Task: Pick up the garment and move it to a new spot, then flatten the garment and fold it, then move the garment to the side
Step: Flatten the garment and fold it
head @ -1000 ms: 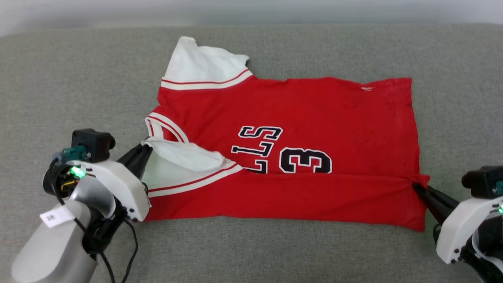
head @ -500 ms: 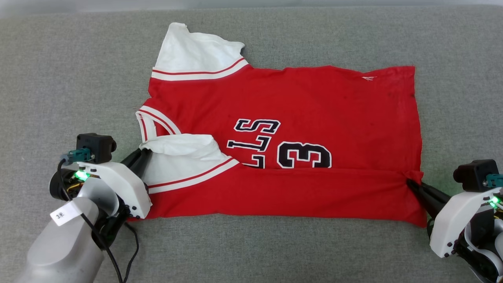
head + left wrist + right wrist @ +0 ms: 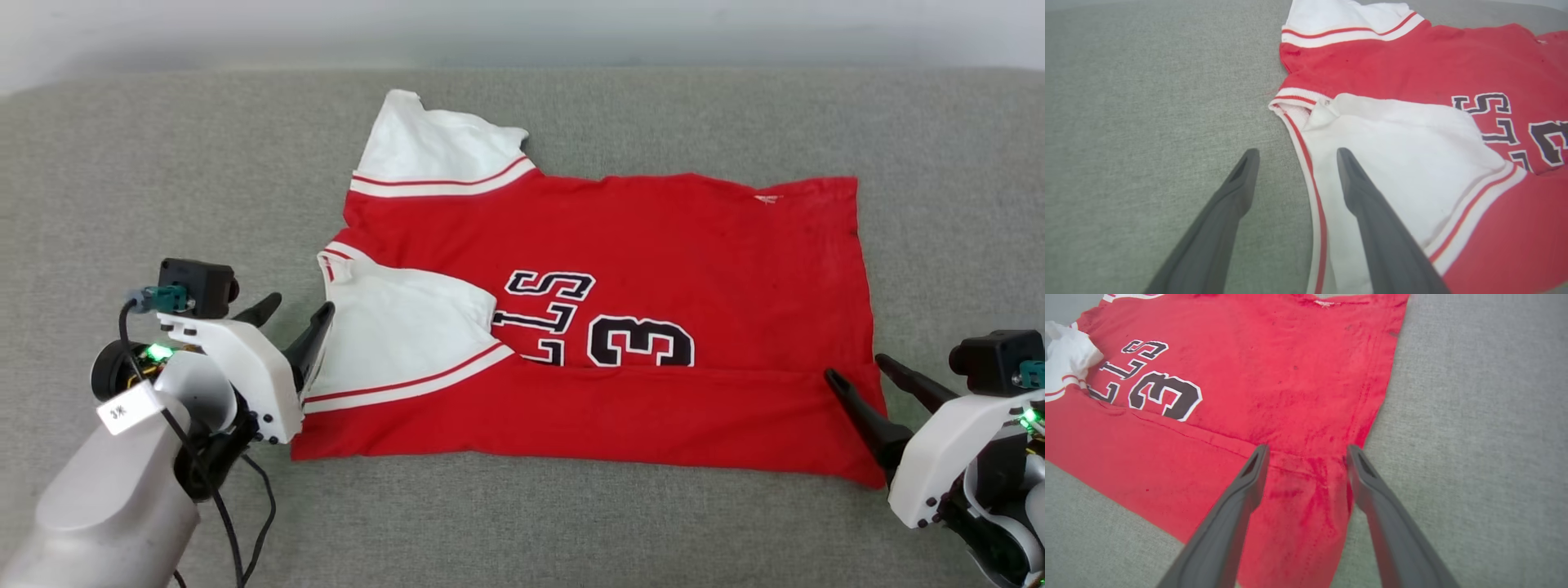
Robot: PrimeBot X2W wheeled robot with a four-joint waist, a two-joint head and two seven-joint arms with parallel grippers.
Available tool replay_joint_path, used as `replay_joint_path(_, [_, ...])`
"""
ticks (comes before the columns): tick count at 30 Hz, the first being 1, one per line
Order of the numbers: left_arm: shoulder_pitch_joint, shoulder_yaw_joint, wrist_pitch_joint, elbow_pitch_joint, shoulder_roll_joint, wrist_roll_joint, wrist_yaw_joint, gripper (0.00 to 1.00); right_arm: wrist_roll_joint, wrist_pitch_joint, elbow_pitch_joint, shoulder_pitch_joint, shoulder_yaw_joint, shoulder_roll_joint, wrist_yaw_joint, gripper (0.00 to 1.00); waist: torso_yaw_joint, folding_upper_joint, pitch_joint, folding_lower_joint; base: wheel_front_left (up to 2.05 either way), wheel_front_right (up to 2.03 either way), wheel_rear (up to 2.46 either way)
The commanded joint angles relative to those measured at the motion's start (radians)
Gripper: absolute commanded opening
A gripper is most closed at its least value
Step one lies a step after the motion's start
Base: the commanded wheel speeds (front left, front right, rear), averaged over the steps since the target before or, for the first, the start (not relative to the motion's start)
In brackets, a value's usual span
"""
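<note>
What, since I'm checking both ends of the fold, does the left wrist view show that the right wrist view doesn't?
Left wrist view: the open left gripper straddling the edge of the folded-in white sleeve, plus the striped neckline. Right wrist view: the open right gripper over the folded hem corner, plus the whole "3". Shared: the red jersey, its black lettering, the grey fabric surface.

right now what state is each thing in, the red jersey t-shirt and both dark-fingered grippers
red jersey T-shirt with white sleeves: flat on the grey fabric surface, near edge folded over the lettering, not gripped
left gripper: open, astride the sleeve edge
right gripper: open, astride the shirt's corner
</note>
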Motion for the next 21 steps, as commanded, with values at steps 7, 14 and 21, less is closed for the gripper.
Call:
replay_joint_path(7, [-0.025,-0.047,0.248,-0.100,0.079,-0.111,0.000,1.00,-0.025,0.010,-0.017,0.044,-0.033,0.031,-0.001,1.00,0.030,0.0000,-0.062,-0.0001,0.00,0.00,0.00])
replay_joint_path(14, [-0.026,-0.092,0.472,-0.168,0.125,-0.182,0.000,1.00,-0.032,0.019,-0.014,0.063,-0.034,0.052,-0.001,1.00,0.040,0.0000,-0.093,-0.0001,0.00,0.00,0.00])
replay_joint_path(21, [-0.036,-0.138,0.631,-0.193,0.149,-0.205,0.004,1.00,-0.034,0.031,-0.011,0.067,-0.019,0.063,-0.001,1.00,0.033,0.0000,-0.112,-0.0001,0.00,0.00,0.00])
